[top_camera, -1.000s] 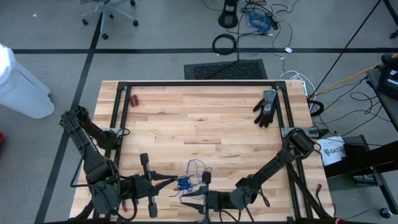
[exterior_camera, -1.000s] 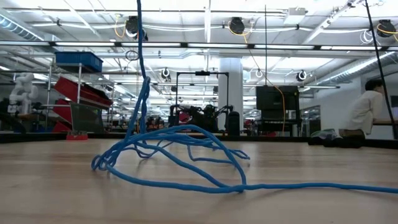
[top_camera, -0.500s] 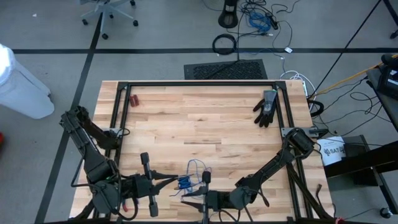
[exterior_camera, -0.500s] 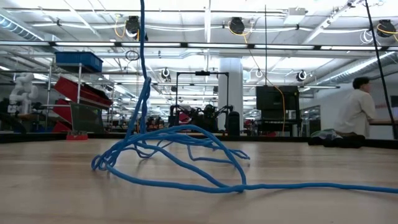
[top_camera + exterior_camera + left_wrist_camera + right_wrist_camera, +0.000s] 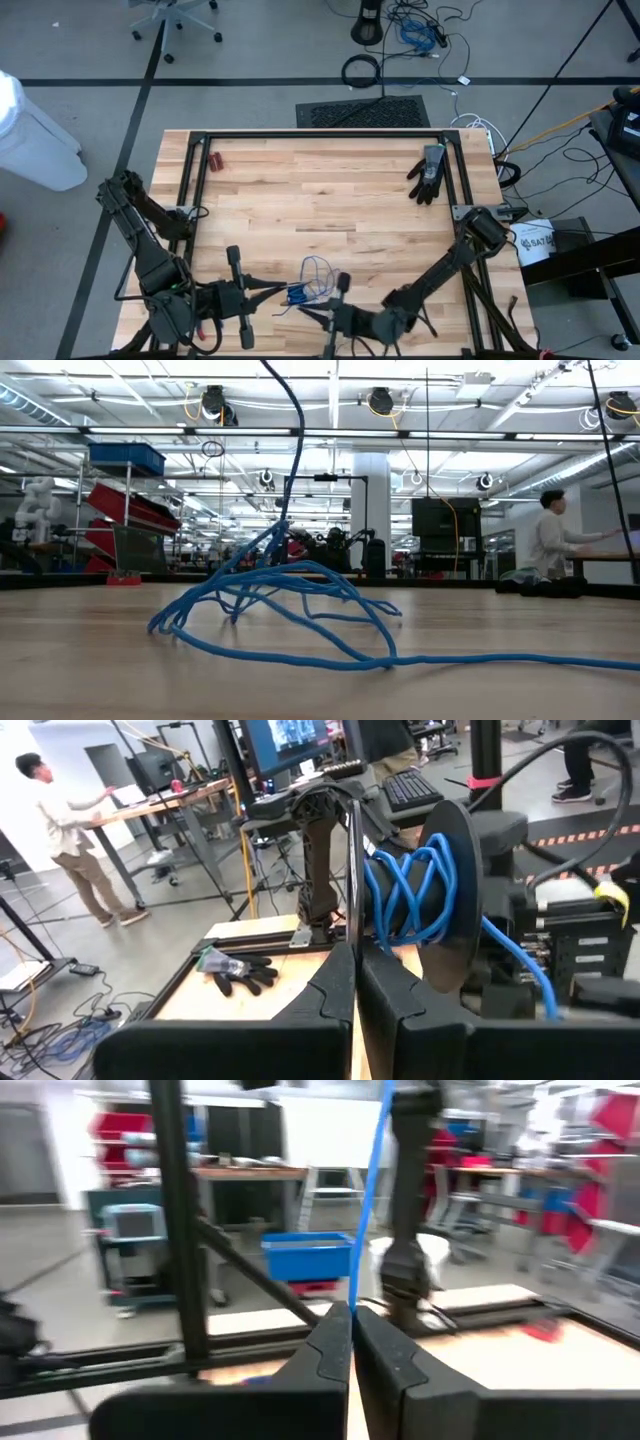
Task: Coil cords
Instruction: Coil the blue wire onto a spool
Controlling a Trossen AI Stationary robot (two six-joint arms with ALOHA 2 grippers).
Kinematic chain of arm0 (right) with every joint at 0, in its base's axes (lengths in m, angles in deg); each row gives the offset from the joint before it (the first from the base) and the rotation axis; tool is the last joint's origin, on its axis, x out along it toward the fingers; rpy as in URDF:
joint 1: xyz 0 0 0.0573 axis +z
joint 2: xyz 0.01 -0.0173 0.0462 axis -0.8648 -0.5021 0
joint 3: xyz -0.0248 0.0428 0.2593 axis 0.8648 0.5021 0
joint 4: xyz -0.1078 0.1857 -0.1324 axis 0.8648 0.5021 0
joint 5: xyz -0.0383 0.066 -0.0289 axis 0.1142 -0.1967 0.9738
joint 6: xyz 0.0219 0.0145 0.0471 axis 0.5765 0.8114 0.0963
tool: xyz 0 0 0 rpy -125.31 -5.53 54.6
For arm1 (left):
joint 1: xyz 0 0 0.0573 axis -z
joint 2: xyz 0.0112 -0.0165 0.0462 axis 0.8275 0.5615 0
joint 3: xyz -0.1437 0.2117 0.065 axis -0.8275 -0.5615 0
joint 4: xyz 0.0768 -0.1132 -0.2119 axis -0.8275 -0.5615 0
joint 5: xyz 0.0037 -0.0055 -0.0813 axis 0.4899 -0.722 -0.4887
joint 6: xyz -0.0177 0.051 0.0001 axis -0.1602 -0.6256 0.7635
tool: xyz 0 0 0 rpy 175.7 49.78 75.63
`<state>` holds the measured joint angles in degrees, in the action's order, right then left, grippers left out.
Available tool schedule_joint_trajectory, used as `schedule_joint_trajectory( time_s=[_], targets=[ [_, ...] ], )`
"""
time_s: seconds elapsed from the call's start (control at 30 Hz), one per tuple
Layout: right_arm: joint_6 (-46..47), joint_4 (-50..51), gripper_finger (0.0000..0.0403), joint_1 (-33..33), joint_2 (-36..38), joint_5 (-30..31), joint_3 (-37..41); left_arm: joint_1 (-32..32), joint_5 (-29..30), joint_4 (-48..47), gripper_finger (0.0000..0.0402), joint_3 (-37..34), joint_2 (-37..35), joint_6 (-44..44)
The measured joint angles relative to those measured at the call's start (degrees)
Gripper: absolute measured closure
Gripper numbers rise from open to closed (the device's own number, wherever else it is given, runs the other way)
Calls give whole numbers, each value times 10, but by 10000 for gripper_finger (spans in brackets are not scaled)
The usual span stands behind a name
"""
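The blue cord (image 5: 290, 585) lies in loose loops on the table near its front edge (image 5: 315, 270). One strand rises from the pile out of the low view's top. Part of the cord is wound on a dark spool (image 5: 410, 890) that hangs above the table (image 5: 297, 294). My left gripper (image 5: 282, 291) comes at the spool level from the left and is shut on it. My right gripper (image 5: 305, 312) stands just nearer and to the right, pointing left, and is shut on a strand of the cord (image 5: 372, 1190). My left gripper pinches a thin dark plate (image 5: 352, 890) between its two fingers; the plate stands edge-on beside the wound cord, at the spool's far end. The fingers come level from the table's left. The spool is held clear of the table. My right gripper pinches a single strand of the cord (image 5: 353, 1302) between its two fingers, coming level from the table's right. From the fingers the strand runs off straight and taut.
A black glove (image 5: 428, 172) lies at the far right of the table, and small red-handled pliers (image 5: 215, 160) lie at the far left. A black frame rail (image 5: 320, 134) borders the table. A person (image 5: 550, 545) stands in the room behind.
My right gripper has shut on a strand of the cord and has swung a little at the wrist. The rising strand, which stood nearly upright over the pile's left part, now leans toward the right, and it has drawn some loops up with it.
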<state>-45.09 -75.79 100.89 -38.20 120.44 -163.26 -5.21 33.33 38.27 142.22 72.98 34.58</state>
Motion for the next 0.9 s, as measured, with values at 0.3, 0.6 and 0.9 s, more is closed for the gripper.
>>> schedule_joint_trajectory(
  time_s=[0.3, 0.6, 0.9],
  targets=[
    [-59, -57, 402, 69, 0, 218, 0, 0, -34, -2, 395, -1, 0, 0],
    [-311, -307, 403, 94, 0, 242, 0, 0, -49, -34, 395, -1, 0, 1],
    [-404, -364, 403, 93, 0, 170, -31, -9, -50, -71, 395, -1, 0, 1]
  ],
)
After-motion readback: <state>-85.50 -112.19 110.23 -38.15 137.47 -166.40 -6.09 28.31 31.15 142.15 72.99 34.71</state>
